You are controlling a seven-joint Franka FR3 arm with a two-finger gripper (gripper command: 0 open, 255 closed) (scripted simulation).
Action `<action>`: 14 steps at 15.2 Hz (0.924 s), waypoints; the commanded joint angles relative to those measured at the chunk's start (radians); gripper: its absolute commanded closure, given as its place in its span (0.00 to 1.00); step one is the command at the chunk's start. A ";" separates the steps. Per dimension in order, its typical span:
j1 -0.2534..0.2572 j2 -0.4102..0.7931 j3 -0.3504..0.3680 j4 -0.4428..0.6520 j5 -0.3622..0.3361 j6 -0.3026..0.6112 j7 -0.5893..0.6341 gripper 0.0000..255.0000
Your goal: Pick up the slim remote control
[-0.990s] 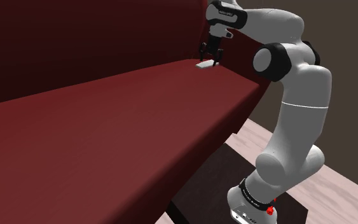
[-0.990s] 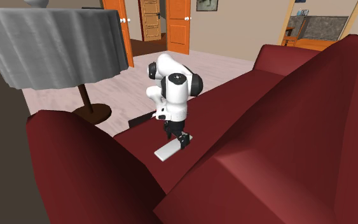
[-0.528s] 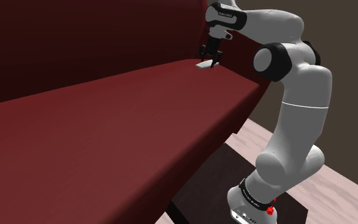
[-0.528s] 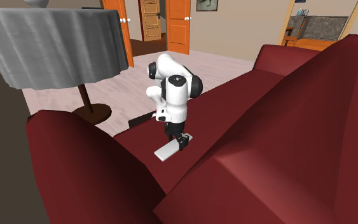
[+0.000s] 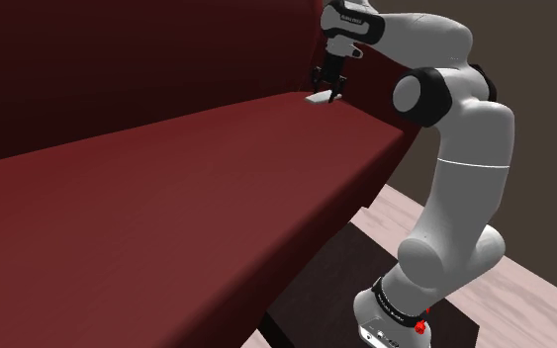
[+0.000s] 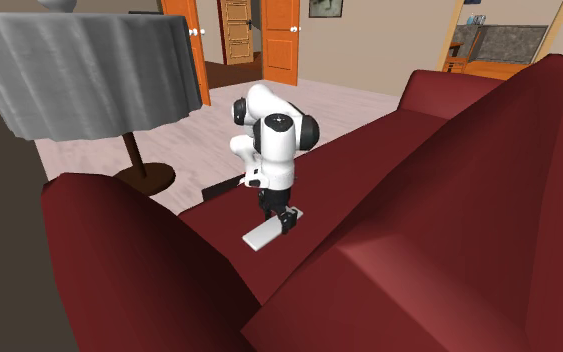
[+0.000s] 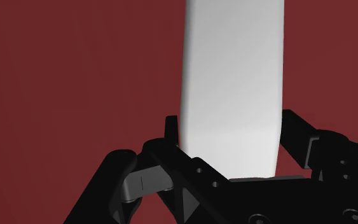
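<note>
The slim remote control [image 6: 262, 236] is a plain white flat bar, at the far end of a dark red sofa seat [image 5: 217, 168], close to the backrest. My black gripper [image 6: 287, 220] points down and is shut on the remote's end nearest the arm. In the shoulder view the gripper [image 5: 329, 91] clasps the remote [image 5: 316, 97] just above the cushion. Seen from the wrist, the remote [image 7: 231, 95] runs away from the gripper [image 7: 230, 149], and both fingers [image 7: 171, 135] press on its narrow sides. The cushion fills the background behind it.
The sofa's tall backrest [image 5: 138, 69] rises right behind the gripper. A padded armrest [image 6: 139, 260] is close to the second exterior camera. A lamp with a grey shade [image 6: 79, 70] and orange doors [image 6: 279, 40] stand beyond the sofa. The dark stand [image 5: 365, 267] sits on pale wooden floor.
The fingers have shut on the remote's end. Gripper and remote now sit slightly higher than a second ago, with the remote's held end raised off the cushion.
</note>
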 commanded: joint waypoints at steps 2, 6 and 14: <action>-0.002 0.008 0.000 0.052 0.001 -0.043 -0.001 1.00; -0.007 0.035 0.000 0.150 0.004 -0.115 -0.001 1.00; -0.021 0.115 0.002 0.368 0.011 -0.254 -0.002 1.00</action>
